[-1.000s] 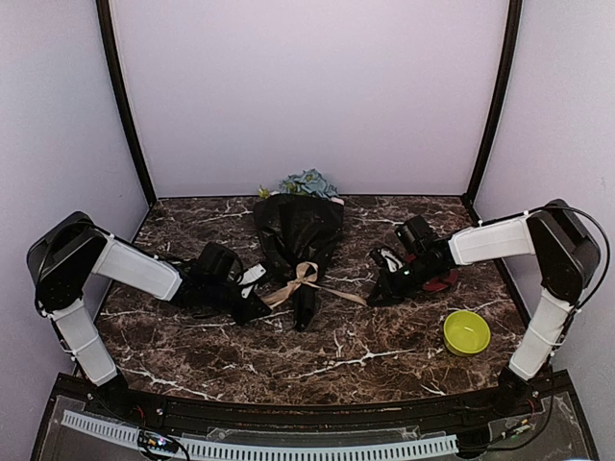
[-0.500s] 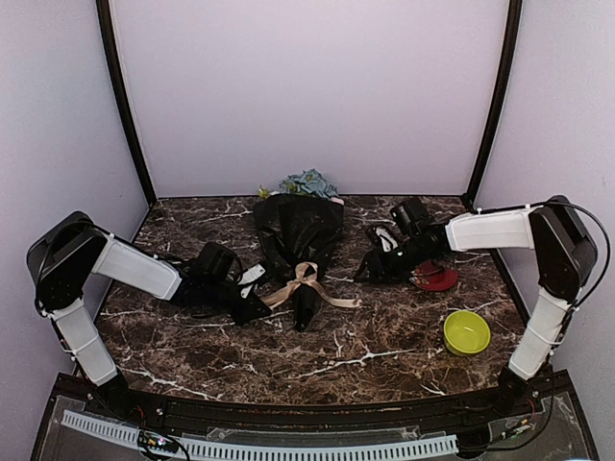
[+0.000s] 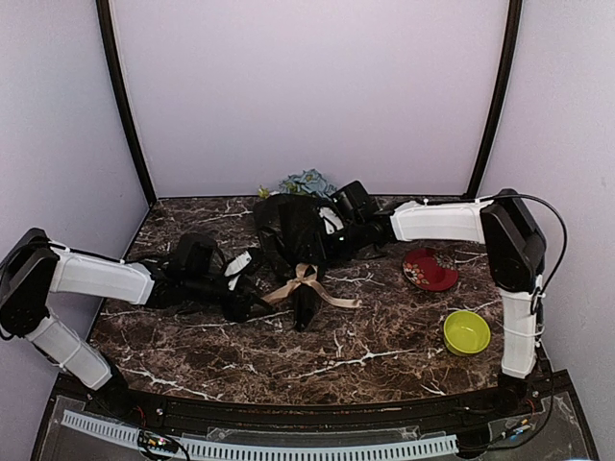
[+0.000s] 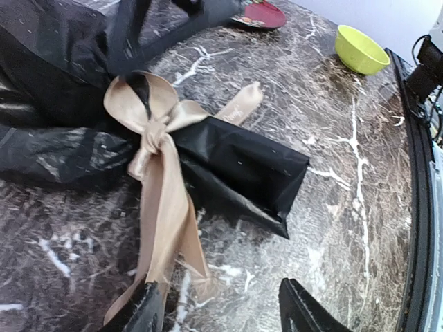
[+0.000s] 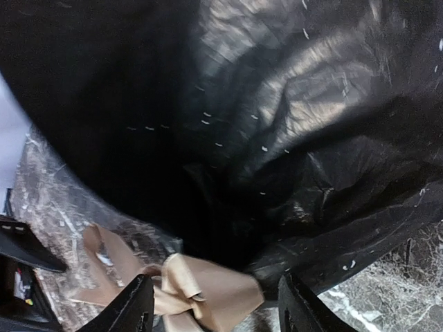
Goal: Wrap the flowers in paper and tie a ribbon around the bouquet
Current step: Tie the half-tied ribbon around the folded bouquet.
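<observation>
The bouquet (image 3: pixel 300 240) lies in the middle of the table, wrapped in black paper (image 5: pixel 277 104), its narrow end (image 4: pixel 242 166) pointing toward the front. Blue and green flowers (image 3: pixel 307 182) show at its far, wide end. A beige ribbon (image 4: pixel 149 117) is tied in a bow at the waist, and one tail (image 4: pixel 166 221) trails toward my left gripper (image 4: pixel 221 311). That gripper (image 3: pixel 252 286) is open just left of the bow, with the ribbon tail reaching in between its fingers. My right gripper (image 5: pixel 218 308) is open over the paper's wide part (image 3: pixel 325 232), the bow (image 5: pixel 201 290) just ahead of it.
A red dish (image 3: pixel 430 269) sits right of the bouquet and a yellow-green bowl (image 3: pixel 467 331) stands nearer the front right. Both show in the left wrist view, the dish (image 4: pixel 259 12) and the bowl (image 4: pixel 360 48). The table's front rail (image 4: pixel 415 207) runs along the right there.
My right arm swung left from beside the red dish to over the bouquet and its jaws opened. My left gripper opened, let the ribbon tail go and drew back slightly.
</observation>
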